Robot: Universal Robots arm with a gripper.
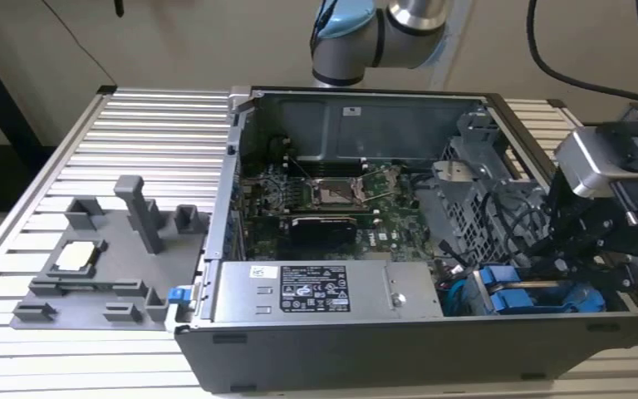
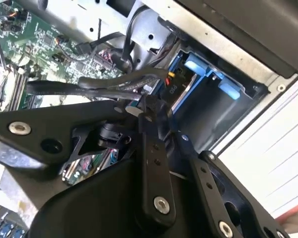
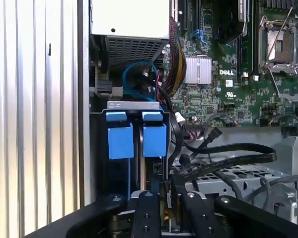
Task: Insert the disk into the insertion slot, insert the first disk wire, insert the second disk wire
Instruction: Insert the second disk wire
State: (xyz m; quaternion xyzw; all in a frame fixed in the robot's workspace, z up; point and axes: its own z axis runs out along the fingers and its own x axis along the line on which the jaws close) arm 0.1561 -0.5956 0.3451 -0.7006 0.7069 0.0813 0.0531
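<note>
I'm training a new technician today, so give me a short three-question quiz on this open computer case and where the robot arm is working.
1. True or false: the bright blue plastic carriers sit inside the grey metal drive cage.
2. The black gripper is nearest to: A the grey labelled power supply box; B the drive cage; C the grey fixture tray on the table.
3. In the first wrist view, how many blue carriers show?
Key: 1 true; 2 B; 3 two.
</note>
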